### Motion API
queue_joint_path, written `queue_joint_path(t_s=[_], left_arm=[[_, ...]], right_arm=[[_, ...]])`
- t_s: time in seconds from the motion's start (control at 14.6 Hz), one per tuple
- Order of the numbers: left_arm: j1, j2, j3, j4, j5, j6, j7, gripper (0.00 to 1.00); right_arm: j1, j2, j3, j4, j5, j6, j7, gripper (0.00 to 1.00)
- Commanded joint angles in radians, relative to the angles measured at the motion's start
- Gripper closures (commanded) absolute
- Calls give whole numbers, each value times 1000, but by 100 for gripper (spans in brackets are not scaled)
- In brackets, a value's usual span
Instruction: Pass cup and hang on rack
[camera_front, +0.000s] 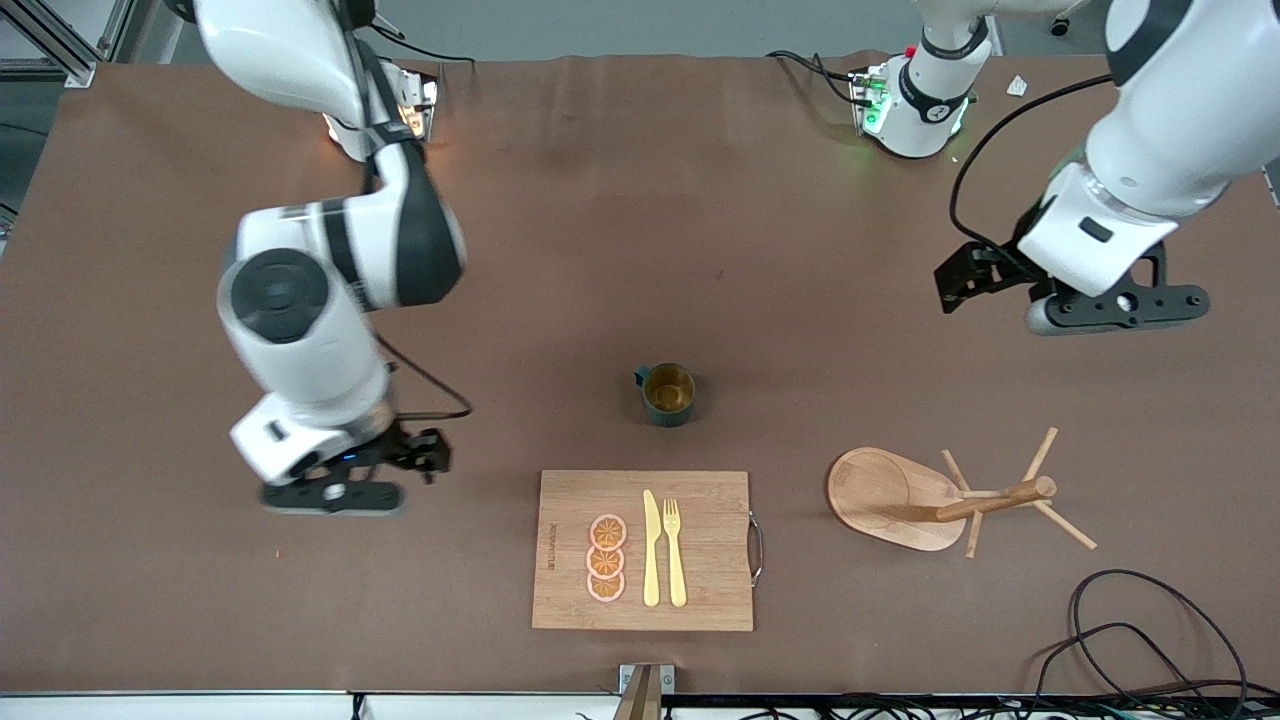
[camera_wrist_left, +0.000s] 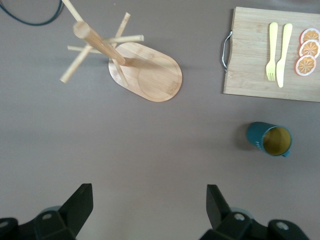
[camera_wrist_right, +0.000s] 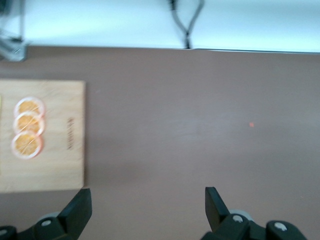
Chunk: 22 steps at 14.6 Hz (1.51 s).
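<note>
The dark teal cup (camera_front: 668, 393) with a mustard-yellow inside stands upright at the middle of the table, handle toward the right arm's end. It also shows in the left wrist view (camera_wrist_left: 270, 139). The wooden rack (camera_front: 890, 495) stands nearer the front camera toward the left arm's end, and shows in the left wrist view (camera_wrist_left: 150, 72). My left gripper (camera_front: 1115, 310) is open and empty, up over bare table; in its own view (camera_wrist_left: 148, 200) its fingers stand wide apart. My right gripper (camera_front: 335, 497) is open and empty over bare table at the right arm's end (camera_wrist_right: 147, 200).
A wooden cutting board (camera_front: 700, 500) with orange slices (camera_front: 606, 558), a yellow knife (camera_front: 651, 548) and a fork (camera_front: 675, 550) lies nearer the front camera than the cup. Black cables (camera_front: 1150, 640) coil at the table's front edge near the rack.
</note>
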<state>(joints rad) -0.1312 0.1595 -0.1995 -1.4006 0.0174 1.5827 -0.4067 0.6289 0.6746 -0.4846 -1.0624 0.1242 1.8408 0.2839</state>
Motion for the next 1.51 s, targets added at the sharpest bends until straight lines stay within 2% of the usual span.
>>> queue_joint_path(t_s=[0.0,0.21,0.41,0.55,0.69,1.03,1.1,1.24,1.31,1.44], left_arm=[[-50,6,-3,20,15,-10,-95,0],[-125,8,-5,20,82,-13,-204,0],[-200,14,-5,19,119,-13,-340,0],[-254,28,-5,19,145,-13,-435,0],[-325,63,-3,23,193,-13,-515,0],[-482,149,0,61,285,-13,-765,0],[-517,159,0,61,309,-13,-817,0],[-582,198,-1,60,381,-13,-914,0],[-626,227,3,61,419,-15,-970,0],[-686,277,8,63,478,-10,-1073,0]], right_arm=[[-47,-30,15,-39,34,1,8,0],[-135,-33,15,-39,116,0,-134,0],[-198,-67,11,-39,118,-67,-186,0],[-271,-111,29,-48,117,-132,-196,0],[-354,-162,95,-57,114,-187,-236,0],[-379,-321,104,-180,104,-204,-241,0],[-403,-357,121,-200,98,-210,-252,0],[-522,-417,261,-203,20,-258,-273,0],[-550,-450,309,-212,-23,-274,-270,0],[-554,-516,317,-278,-44,-278,-269,0]])
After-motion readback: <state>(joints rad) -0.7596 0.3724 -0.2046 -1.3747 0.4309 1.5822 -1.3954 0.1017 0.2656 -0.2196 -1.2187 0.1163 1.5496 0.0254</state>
